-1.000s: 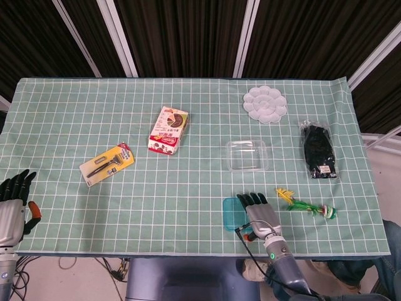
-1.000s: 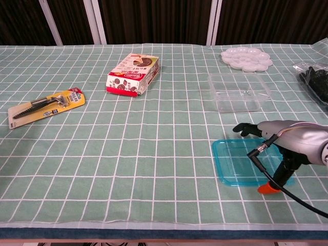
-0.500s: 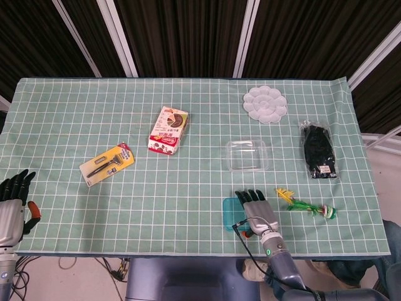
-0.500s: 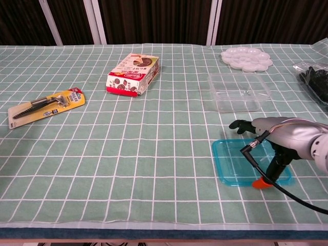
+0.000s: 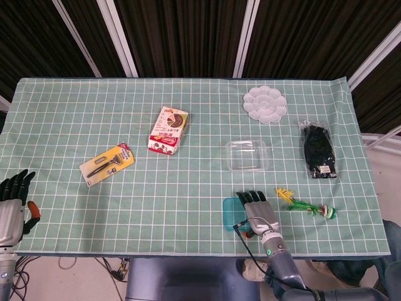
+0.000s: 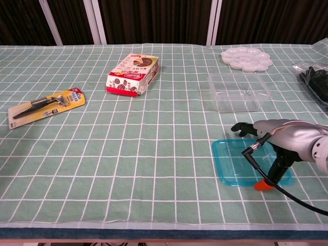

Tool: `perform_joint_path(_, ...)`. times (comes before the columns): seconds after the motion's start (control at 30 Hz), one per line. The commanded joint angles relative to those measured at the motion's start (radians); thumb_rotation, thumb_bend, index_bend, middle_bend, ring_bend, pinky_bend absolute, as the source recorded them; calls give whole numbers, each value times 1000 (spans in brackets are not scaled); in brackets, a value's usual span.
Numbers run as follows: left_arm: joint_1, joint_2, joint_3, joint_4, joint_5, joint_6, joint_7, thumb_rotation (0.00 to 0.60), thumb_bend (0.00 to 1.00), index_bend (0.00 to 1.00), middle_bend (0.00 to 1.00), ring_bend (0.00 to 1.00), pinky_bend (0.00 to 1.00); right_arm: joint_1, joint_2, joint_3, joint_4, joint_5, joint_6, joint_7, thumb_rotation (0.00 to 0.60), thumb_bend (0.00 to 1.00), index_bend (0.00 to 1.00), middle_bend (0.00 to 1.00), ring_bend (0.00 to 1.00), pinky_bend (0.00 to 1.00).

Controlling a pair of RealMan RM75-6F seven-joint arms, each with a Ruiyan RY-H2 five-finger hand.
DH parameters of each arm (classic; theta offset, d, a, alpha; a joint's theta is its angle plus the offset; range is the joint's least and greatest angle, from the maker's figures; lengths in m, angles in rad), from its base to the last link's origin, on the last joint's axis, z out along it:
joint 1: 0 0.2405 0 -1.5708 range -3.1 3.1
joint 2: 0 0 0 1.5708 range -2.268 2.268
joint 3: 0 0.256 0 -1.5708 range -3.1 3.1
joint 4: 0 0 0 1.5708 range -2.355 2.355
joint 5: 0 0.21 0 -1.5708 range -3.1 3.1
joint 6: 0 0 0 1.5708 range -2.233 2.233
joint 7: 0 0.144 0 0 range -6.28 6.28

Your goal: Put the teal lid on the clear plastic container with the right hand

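Note:
The teal lid (image 6: 233,164) lies flat on the cloth near the table's front edge, in the head view partly covered, with its left part (image 5: 230,214) showing. My right hand (image 6: 279,137) hovers over the lid's right half, fingers stretched forward and apart, and its orange-tipped thumb points down to the lid's near right edge. It holds nothing. The right hand (image 5: 257,208) also shows from above. The clear plastic container (image 6: 239,92) stands open-topped just beyond the lid, also seen as the container (image 5: 248,155). My left hand (image 5: 14,202) is held open in the air at the table's near left corner.
A snack box (image 5: 169,129) and a carded razor pack (image 5: 107,163) lie to the left. A white palette (image 5: 265,103) sits at the back, a black bag (image 5: 319,151) at the right edge, and a green-yellow toy (image 5: 307,205) right of my right hand.
My right hand has barely moved over the lid, and its thumb tip is still at the lid's near right edge. The lid has not moved.

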State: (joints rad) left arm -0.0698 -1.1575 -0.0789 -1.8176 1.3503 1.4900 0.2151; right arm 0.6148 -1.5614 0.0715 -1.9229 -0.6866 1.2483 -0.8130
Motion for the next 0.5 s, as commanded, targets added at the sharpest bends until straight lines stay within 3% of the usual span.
perform_joint_path(0.03,0,0,1,-1,2,0,1,600,796,63,0,0,0,1,0,0,1,0,1,3,600,174,0,146,0,0)
perform_joint_path(0.5,0,1,0,-1,-1,1,2,600,796,62,0,0,0,11,-9,-7,17,14,-4,8,600,174,0,151,0,0)
